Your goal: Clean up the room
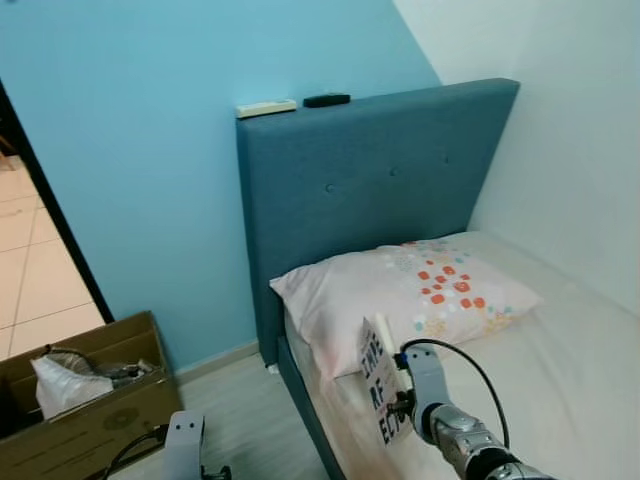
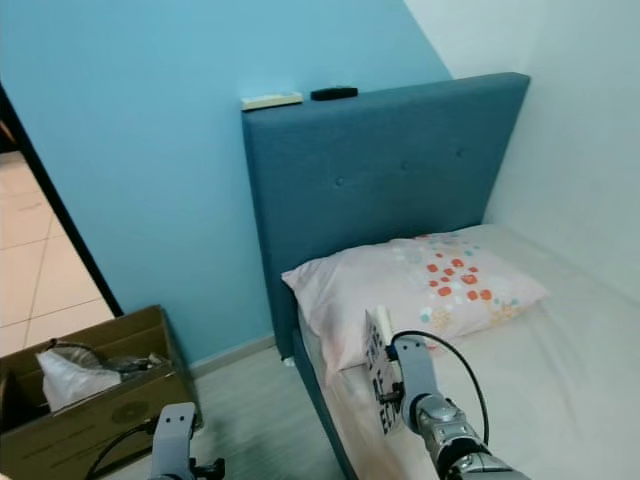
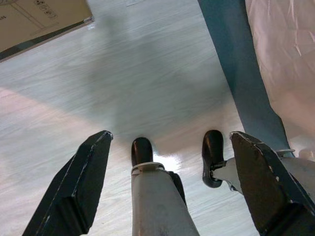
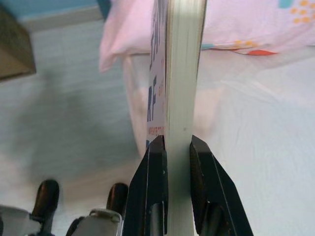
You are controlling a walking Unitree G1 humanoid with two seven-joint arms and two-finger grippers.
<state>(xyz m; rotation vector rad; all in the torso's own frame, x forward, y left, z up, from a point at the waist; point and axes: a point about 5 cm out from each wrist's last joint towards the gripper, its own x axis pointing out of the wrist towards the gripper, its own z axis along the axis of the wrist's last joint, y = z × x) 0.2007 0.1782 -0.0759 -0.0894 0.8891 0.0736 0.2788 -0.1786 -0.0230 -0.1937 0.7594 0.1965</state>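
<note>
My right gripper (image 4: 174, 147) is shut on a white book (image 1: 378, 382) with blue and red lettering on its cover, held upright on edge above the bed's left side, just in front of the pillow (image 1: 410, 293). The book's page edges (image 4: 183, 73) run straight up between the two black fingers. My left gripper (image 3: 170, 147) hangs low over the pale floor beside the bed frame, its fingers (image 3: 81, 182) spread wide with nothing between them.
A blue upholstered headboard (image 1: 370, 180) carries a white remote (image 1: 266, 108) and a black remote (image 1: 327, 100) on its top edge. An open cardboard box (image 1: 85, 400) with a white bag stands on the floor to the left, next to the doorway.
</note>
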